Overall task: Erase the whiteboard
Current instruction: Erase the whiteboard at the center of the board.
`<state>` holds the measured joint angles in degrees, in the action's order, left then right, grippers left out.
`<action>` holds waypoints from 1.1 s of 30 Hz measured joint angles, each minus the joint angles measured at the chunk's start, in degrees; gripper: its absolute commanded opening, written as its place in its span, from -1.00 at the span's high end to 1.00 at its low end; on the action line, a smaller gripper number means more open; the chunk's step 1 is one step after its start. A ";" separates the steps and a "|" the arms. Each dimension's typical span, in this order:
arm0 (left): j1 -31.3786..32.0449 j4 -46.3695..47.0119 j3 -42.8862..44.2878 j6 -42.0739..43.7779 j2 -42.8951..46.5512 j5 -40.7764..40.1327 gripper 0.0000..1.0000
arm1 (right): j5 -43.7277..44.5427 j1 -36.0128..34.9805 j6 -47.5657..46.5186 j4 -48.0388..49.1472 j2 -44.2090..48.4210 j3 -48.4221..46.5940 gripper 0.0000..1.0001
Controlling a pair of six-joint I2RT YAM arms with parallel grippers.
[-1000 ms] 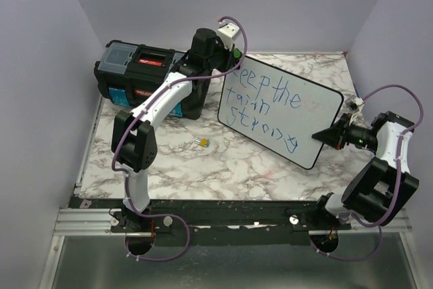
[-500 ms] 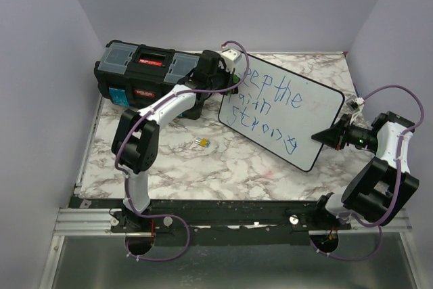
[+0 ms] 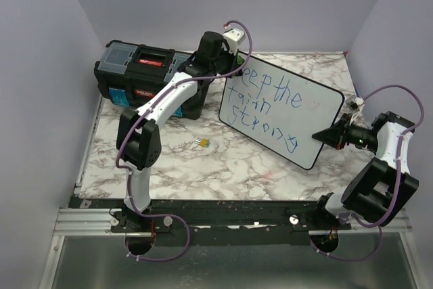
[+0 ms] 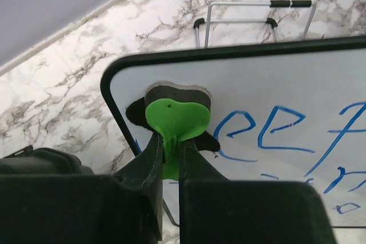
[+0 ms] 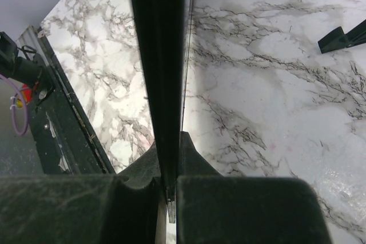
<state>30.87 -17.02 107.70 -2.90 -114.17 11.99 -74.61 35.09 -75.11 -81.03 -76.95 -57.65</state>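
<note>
The whiteboard (image 3: 281, 114) stands tilted on the marble table, with blue handwriting across it. My left gripper (image 3: 231, 63) is at its top left corner. In the left wrist view it (image 4: 170, 148) is shut on the green handle of an eraser (image 4: 174, 115), whose black pad presses on the whiteboard (image 4: 274, 84) just left of the blue letters. My right gripper (image 3: 326, 135) is shut on the board's right edge. In the right wrist view its jaws (image 5: 167, 155) clamp the black rim (image 5: 162, 55), seen edge-on.
A black toolbox (image 3: 143, 76) with a red latch sits at the back left, next to my left arm. A small yellow object (image 3: 201, 143) lies on the table. A wire stand (image 4: 257, 18) stands behind the board. Purple walls close in three sides.
My left wrist dipped down over the board's top left corner half a second ago and has risen back. The right arm and the whiteboard have not moved.
</note>
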 measured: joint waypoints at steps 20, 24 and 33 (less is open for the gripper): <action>1.03 -0.74 -11.58 -0.55 4.33 0.20 1.00 | 0.02 0.00 -0.35 0.46 0.59 0.00 0.99; 0.39 -1.07 -5.84 -0.37 4.33 0.28 1.00 | 0.11 -0.11 -0.90 0.52 0.63 0.00 0.99; 0.15 1.57 -10.73 -0.70 4.79 0.81 1.00 | 0.17 -0.20 -0.85 0.07 0.90 0.00 0.99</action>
<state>31.03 -15.44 96.97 -3.60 -109.38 12.80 -74.43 34.89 -75.96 -80.97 -76.05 -57.65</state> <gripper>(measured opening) 0.060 0.053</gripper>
